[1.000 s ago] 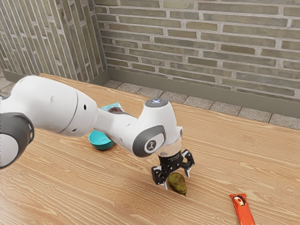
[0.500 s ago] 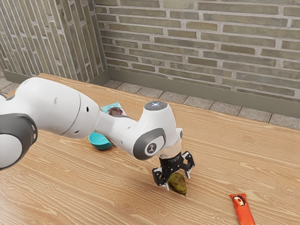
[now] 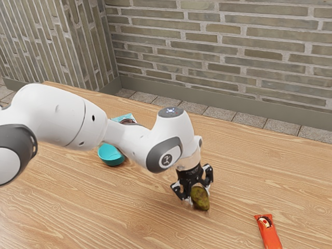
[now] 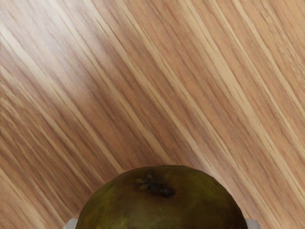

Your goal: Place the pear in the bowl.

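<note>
Here's the gripper [image 3: 197, 196], part-closed, pinching the pear [image 3: 201, 198] from both sides, lower right of centre; that opposed hold should steady it for carrying to the bowl [image 3: 111, 155], left of centre.

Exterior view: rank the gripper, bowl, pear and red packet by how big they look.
Largest to smallest:
- Gripper
- Red packet and bowl: too close to rank; the packet runs out of frame, the arm hides part of the bowl
- Pear
</note>
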`<control>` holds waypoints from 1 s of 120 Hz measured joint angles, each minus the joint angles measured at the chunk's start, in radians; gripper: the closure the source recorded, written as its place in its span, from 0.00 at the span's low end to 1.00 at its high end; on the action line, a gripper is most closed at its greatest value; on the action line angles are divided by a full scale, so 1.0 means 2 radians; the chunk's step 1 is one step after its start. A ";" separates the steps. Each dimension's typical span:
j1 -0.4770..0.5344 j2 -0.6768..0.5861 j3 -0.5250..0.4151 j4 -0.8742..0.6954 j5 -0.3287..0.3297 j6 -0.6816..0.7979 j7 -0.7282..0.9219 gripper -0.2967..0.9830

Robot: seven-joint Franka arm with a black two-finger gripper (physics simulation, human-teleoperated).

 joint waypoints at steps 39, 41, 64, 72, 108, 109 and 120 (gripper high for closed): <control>0.011 -0.064 0.056 0.003 0.028 -0.017 -0.002 0.59; 0.014 -0.071 0.061 0.002 0.029 -0.020 -0.002 0.59; 0.081 -0.118 0.077 -0.003 0.032 -0.071 0.000 0.57; 0.113 -0.124 0.077 -0.004 0.032 -0.088 0.003 0.57; 0.203 -0.124 0.084 -0.009 0.014 -0.135 0.039 0.57; 0.205 -0.123 0.083 -0.008 0.014 -0.136 0.040 0.57; 0.227 -0.104 0.083 0.010 0.002 -0.143 0.055 0.56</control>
